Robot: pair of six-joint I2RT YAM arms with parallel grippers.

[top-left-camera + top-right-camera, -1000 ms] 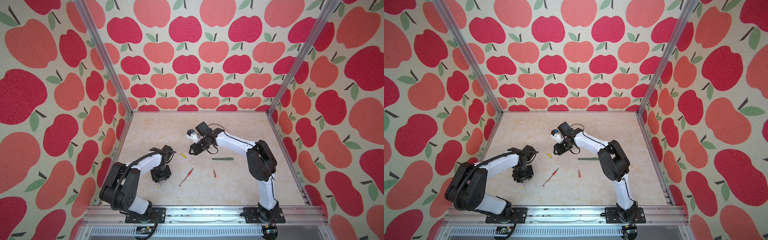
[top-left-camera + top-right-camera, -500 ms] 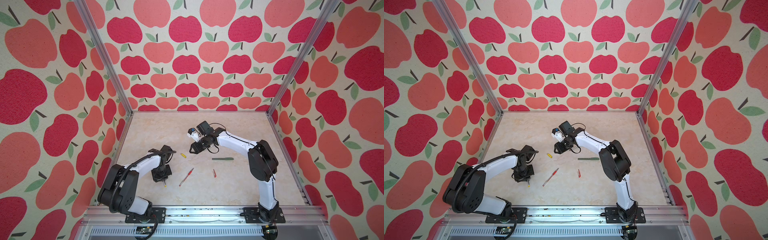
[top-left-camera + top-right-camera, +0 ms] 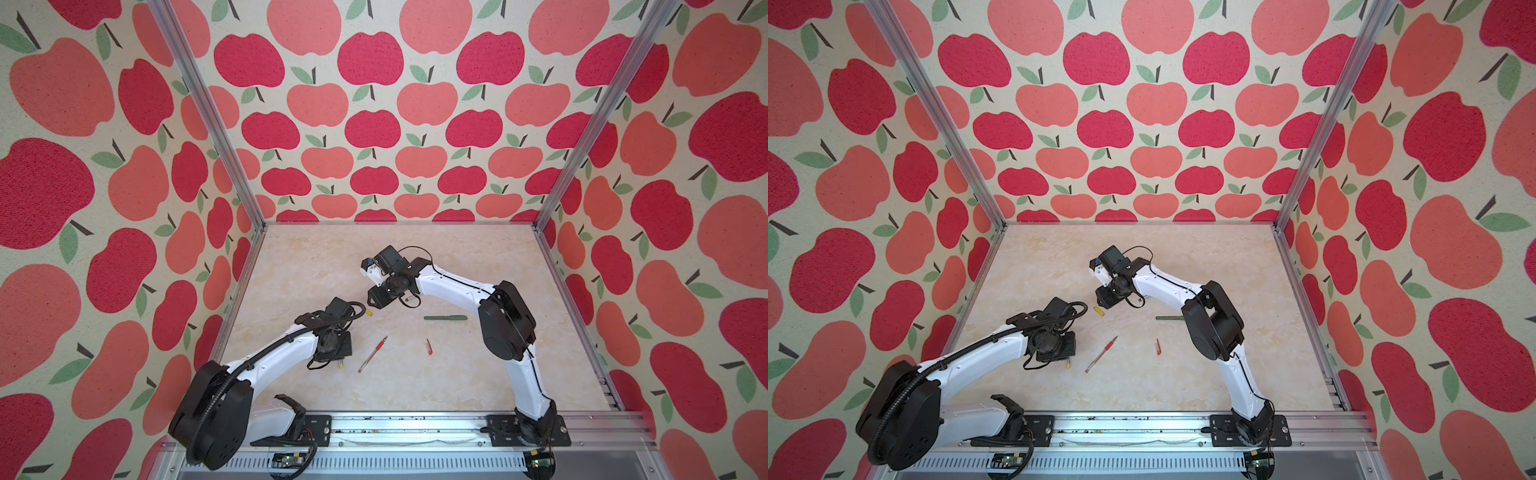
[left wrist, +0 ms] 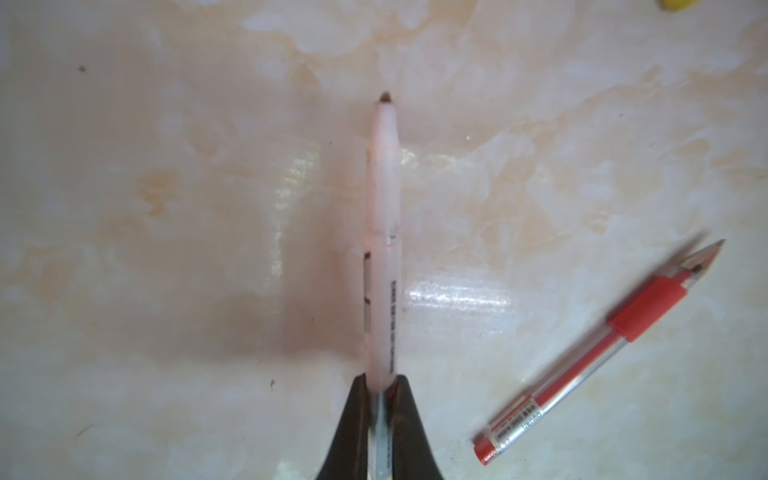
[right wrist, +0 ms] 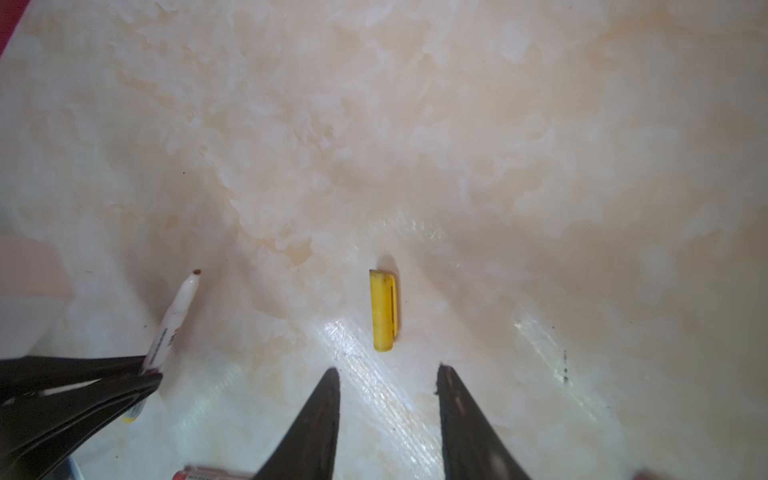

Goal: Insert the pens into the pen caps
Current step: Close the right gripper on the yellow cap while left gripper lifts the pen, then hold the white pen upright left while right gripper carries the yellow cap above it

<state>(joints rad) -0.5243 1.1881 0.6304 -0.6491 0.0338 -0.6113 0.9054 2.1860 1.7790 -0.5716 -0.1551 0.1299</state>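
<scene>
White pen (image 4: 381, 249) sits clamped in left tool (image 4: 382, 379); right tool (image 5: 387, 369) stands parted near yellow cap (image 5: 384, 309).

Three pens in view: one white pen (image 4: 382, 249), one red pen (image 3: 373, 354), one green pen (image 3: 445, 318) (whether it wears its cap cannot be told). Two loose caps on the desk (image 3: 415, 257): one yellow cap (image 5: 384, 309), one red cap (image 3: 429, 347).

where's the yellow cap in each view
Both top views: yellow cap on the table, just off the right gripper.
Left wrist: a sliver at a frame corner.
Right wrist: mid-frame, just ahead of the open fingers.
Shared landmark: white pen in the left gripper, in both wrist views.
</scene>
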